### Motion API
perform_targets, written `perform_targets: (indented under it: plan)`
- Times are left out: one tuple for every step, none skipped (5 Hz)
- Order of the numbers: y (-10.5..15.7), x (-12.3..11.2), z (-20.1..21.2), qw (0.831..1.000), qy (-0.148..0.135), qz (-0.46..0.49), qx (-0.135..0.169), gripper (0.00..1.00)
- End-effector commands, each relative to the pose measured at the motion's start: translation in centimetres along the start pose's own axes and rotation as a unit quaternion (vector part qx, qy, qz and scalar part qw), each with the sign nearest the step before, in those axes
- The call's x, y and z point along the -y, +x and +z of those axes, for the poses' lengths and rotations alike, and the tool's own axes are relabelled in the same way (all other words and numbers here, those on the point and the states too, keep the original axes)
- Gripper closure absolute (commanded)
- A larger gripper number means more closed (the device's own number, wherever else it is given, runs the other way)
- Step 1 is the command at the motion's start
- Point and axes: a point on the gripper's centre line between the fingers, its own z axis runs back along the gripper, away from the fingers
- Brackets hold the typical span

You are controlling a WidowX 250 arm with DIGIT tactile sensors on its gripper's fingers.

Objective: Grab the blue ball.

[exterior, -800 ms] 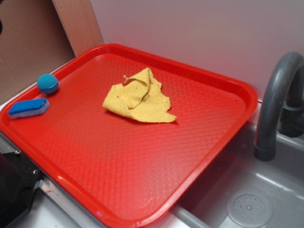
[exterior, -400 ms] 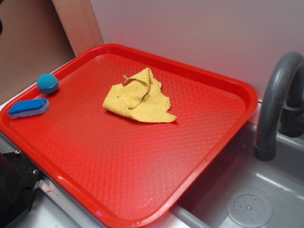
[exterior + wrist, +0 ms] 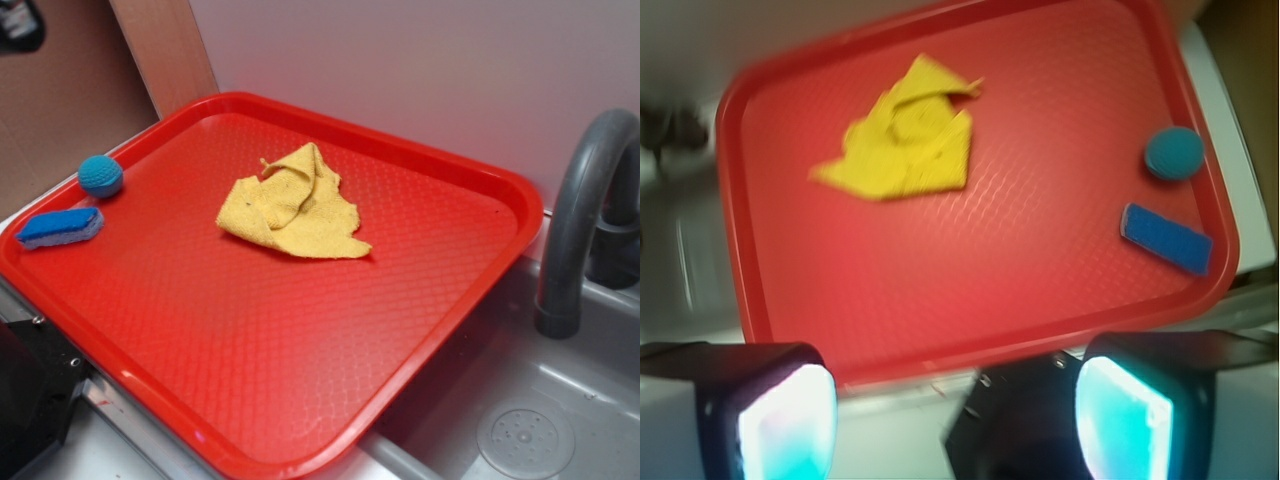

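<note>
Hovering high, ball off to one side

Gripper [image 3: 955, 410] hangs well above the red tray [image 3: 970, 345], fingers spread apart, empty. Blue ball [image 3: 1173, 152] sits upper right in wrist view, near the tray rim, just beside the blue block [image 3: 1166, 238].

A red tray [image 3: 470, 300] sits on the counter [image 3: 100, 450] beside a sink [image 3: 520, 420]. On the tray lie a crumpled yellow cloth [image 3: 292, 205], the blue ball [image 3: 100, 175] and a blue block [image 3: 58, 227].

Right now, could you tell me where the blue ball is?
In the exterior view, the blue ball sits at the red tray's far-left edge, just behind the blue-and-white block.
</note>
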Motion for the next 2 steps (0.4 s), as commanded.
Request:
perform_targets:
  plan:
    - [4.2,-3.7,-1.7,0.964,-0.008,0.265,0.002,0.0]
    - [6.1,-5.3,-3.5,0.922,0.006,0.387,-0.01,0.0]
